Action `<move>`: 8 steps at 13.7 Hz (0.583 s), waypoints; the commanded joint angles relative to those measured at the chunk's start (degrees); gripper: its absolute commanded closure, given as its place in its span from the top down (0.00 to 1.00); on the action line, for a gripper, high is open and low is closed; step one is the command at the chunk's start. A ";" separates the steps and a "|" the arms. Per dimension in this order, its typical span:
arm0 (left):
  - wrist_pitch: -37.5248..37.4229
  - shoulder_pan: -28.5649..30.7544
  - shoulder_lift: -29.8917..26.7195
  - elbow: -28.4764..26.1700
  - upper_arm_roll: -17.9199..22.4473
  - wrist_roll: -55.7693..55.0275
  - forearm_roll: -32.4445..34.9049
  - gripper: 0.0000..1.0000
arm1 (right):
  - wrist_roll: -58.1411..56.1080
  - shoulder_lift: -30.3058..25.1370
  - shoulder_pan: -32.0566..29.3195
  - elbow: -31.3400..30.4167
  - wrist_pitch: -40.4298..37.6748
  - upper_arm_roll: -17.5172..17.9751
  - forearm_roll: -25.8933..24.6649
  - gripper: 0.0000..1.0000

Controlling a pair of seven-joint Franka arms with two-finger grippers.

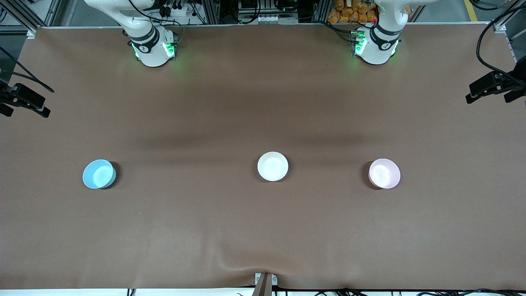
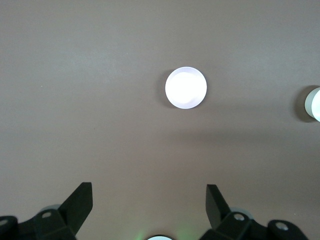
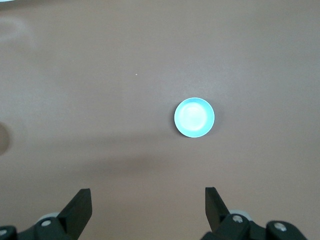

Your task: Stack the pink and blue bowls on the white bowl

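Note:
Three bowls stand apart in a row across the brown table. The blue bowl [image 1: 99, 174] is at the right arm's end, the white bowl [image 1: 273, 166] in the middle, the pink bowl [image 1: 384, 173] at the left arm's end. My left gripper [image 2: 149, 188] hangs open and empty high above the table. Its wrist view shows the pink bowl [image 2: 186, 88], with the white bowl [image 2: 314, 103] at the picture's edge. My right gripper [image 3: 148, 191] is likewise open, empty and high up, with the blue bowl [image 3: 194, 117] in its view. Both grippers show in the front view.
The two arm bases [image 1: 154, 47] [image 1: 376, 45] stand along the table's edge farthest from the front camera. My black grippers reach in at both table ends [image 1: 24, 100] [image 1: 495, 84]. A small clamp [image 1: 265, 283] sits on the edge nearest the front camera.

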 commanded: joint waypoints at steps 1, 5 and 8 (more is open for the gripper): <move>0.01 -0.08 0.32 0.97 -0.03 -0.29 0.48 1.00 | -0.42 -0.09 -0.18 0.55 -0.03 0.20 -0.06 1.00; 0.01 -0.25 0.32 0.88 -0.12 -0.47 0.56 1.00 | -0.07 0.00 -0.09 0.46 -0.03 0.20 -1.28 1.00; 0.01 -0.34 1.11 0.97 -0.12 -0.56 0.47 1.00 | -0.07 0.00 -0.09 0.72 0.05 0.20 -1.29 1.00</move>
